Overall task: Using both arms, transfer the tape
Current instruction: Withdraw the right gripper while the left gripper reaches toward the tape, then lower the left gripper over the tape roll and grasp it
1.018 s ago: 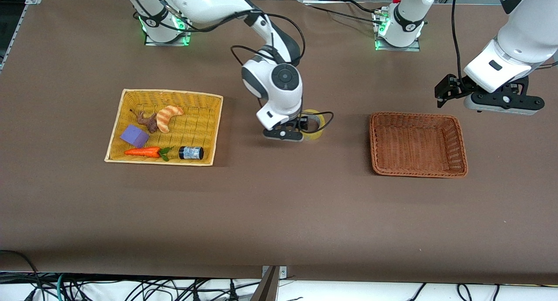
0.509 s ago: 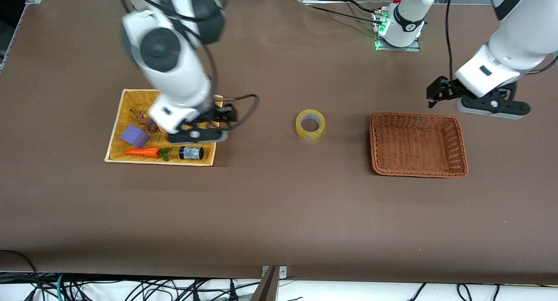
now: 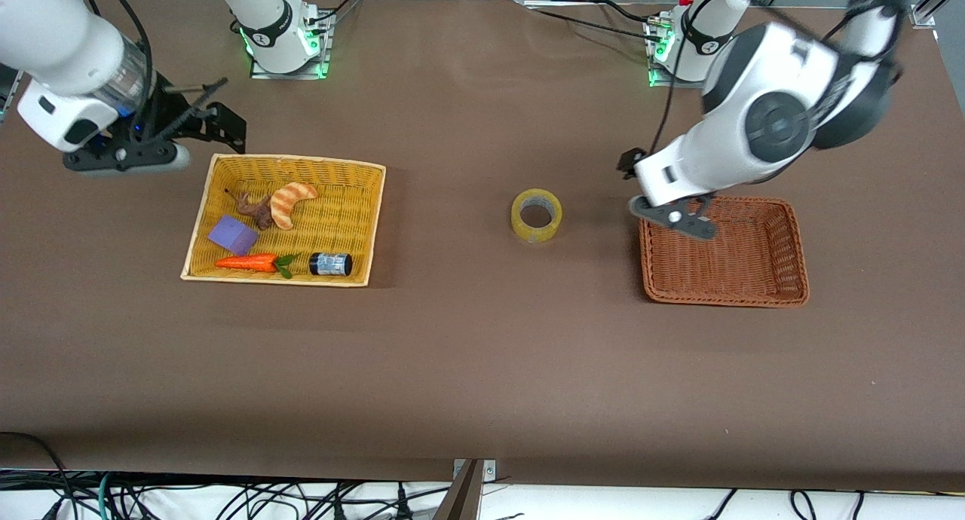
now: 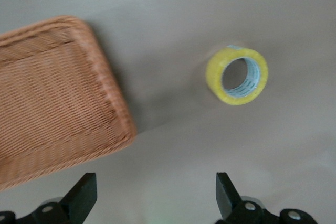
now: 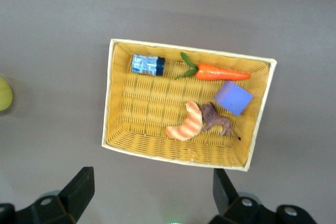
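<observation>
Tape: we find the roll lying flat on the bare desk, hollow centre up, between the two baskets and touching neither.
Left tool: we see it in the air over the brown basket's edge nearest the tape; fingers spread wide apart, nothing between them.
Right tool: we see it raised over the desk at the right arm's end, beside the yellow basket's corner; fingers parted wide, holding nothing.
Brown basket: toward the left arm's end, nothing inside.
Yellow basket: toward the right arm's end; we count a croissant, a brown figure, a purple block, a carrot and a small dark jar.
</observation>
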